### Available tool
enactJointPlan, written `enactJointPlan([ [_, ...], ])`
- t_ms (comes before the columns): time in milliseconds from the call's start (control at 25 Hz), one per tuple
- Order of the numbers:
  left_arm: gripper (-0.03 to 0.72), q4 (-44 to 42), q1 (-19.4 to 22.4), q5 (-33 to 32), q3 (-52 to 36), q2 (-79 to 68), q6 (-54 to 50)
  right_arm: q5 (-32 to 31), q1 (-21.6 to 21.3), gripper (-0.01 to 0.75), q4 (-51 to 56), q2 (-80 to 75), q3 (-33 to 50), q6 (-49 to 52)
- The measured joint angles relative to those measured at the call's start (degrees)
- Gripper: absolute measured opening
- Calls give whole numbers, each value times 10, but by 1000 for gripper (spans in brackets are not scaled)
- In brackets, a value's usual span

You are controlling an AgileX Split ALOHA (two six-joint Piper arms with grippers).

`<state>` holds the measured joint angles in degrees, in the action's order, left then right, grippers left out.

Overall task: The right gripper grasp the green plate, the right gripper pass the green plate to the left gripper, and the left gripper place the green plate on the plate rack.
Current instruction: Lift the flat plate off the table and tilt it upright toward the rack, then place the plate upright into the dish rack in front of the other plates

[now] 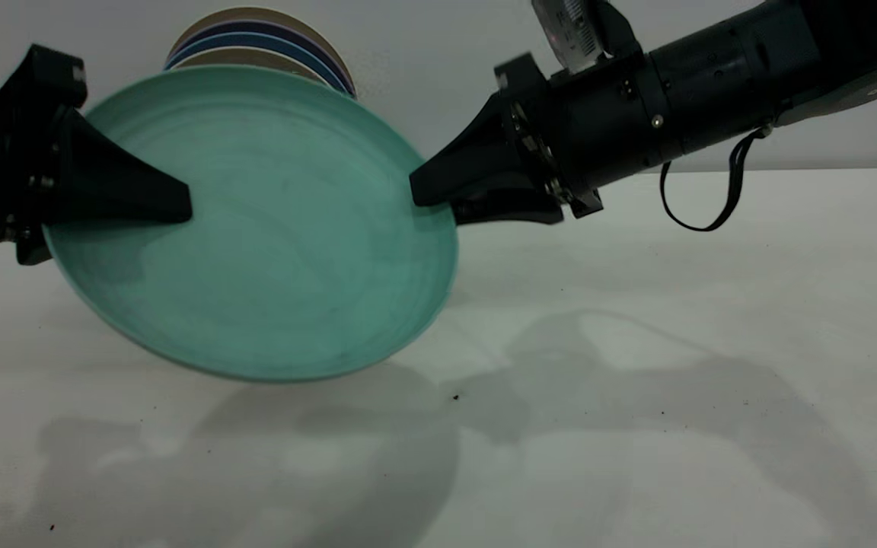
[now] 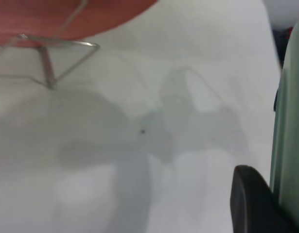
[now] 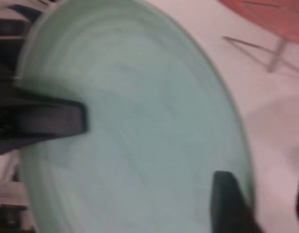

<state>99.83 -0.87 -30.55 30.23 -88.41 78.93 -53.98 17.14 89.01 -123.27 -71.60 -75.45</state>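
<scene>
Left gripper [image 1: 180,205] clamped on green plate [image 1: 271,251] rim. Plate mid-air, tilted, above table [image 1: 712,304]. Right gripper [image 1: 427,199] releasing opposite rim. Plate looks light, stiff, smooth plastic; likely slippery, so grip the raised rim edge, not the face.

green plate [image 1: 271,228] above the table [image 1: 674,396], between left claw [image 1: 180,205] and right claw [image 1: 427,194], stacked plates [image 1: 263,42] behind
</scene>
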Motion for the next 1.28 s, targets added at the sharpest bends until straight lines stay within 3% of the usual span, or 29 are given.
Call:
enactJointPlan([
  [160, 128, -4, 0, 24, 11, 0, 73, 34, -3, 597, -22, 0, 0, -1],
  [280, 128, -50, 0, 23, 46, 0, 89, 35, -20, 657, -50, 0, 0, -1],
  [440, 128, -214, 0, -16, 117, -1, 33, 23, -72, 651, -90, 0, 0, 17],
  [640, 128, -505, 0, -101, 234, -2, -86, -6, -142, 574, -127, 0, 0, 36],
  [760, 128, -626, 0, -139, 309, -4, -99, -12, -168, 545, -146, 0, 0, 41],
  [1000, 128, -671, -2, -134, 392, -5, 43, -13, -185, 536, -152, 0, 0, 46],
  [1280, 128, -663, -31, -99, 399, -25, 215, -14, -185, 536, -161, 0, 0, 48],
])
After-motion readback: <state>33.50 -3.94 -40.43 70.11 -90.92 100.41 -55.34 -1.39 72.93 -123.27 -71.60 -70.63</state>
